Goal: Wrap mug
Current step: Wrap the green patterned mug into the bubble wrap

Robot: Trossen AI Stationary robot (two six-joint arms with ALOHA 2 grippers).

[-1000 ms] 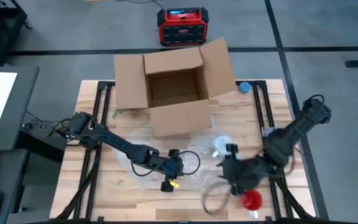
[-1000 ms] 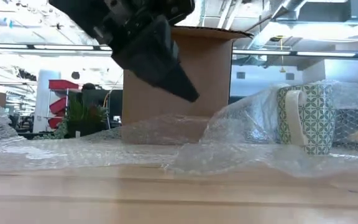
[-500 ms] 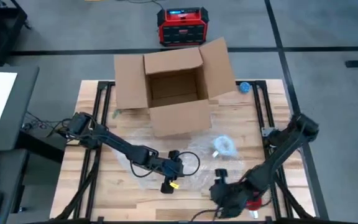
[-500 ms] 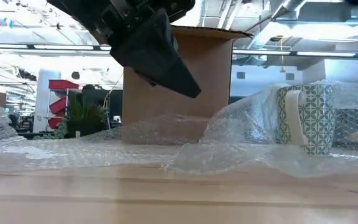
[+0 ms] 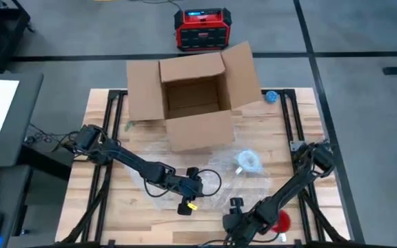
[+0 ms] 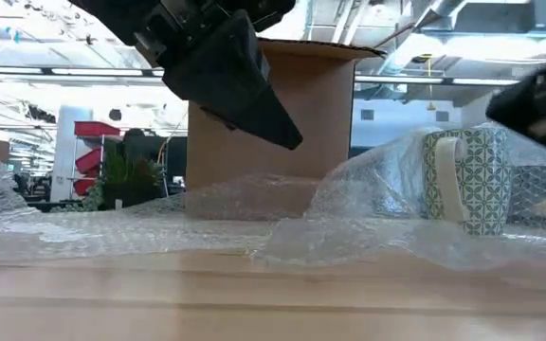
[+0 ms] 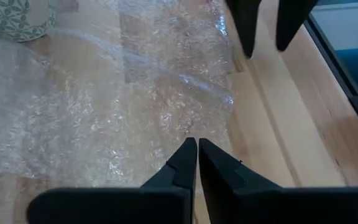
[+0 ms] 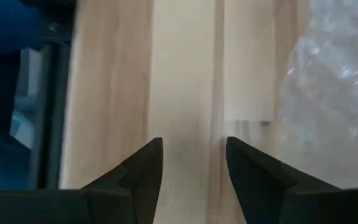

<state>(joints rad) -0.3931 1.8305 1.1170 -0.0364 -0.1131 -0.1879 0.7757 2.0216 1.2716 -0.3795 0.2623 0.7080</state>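
The left gripper (image 5: 185, 206) is hanging over the sheet of bubble wrap (image 5: 185, 176), on the side of the mug (image 5: 248, 162) toward the left arm's base. In its wrist view the fingers (image 7: 185, 163) are lying pressed together, tips nearly touching, above the wrap's edge (image 7: 104, 112) where it is meeting bare wood. In the low view this gripper (image 6: 273, 128) is angling downward in front of the cardboard box (image 6: 268, 123), clear of the wrap below it.

The open cardboard box (image 5: 195, 100) is sitting behind the mug, toward the table's (image 5: 267, 131) far edge. The mug itself is standing upright on the bubble wrap, just in front of the box; the low view is showing its green-patterned side (image 6: 472, 180) and pale handle, with wrap (image 6: 368, 204) rising loosely against it and not covering it.

The right gripper (image 5: 234, 222) is reaching low over the near edge of the table, in front of the mug and well apart from it. Its fingers (image 8: 142, 171) are standing apart over bare wooden planks, holding nothing, with the wrap's edge (image 8: 340, 93) lying just beside them. A red object (image 5: 279, 221) is lying near this gripper, on the mug's near side.
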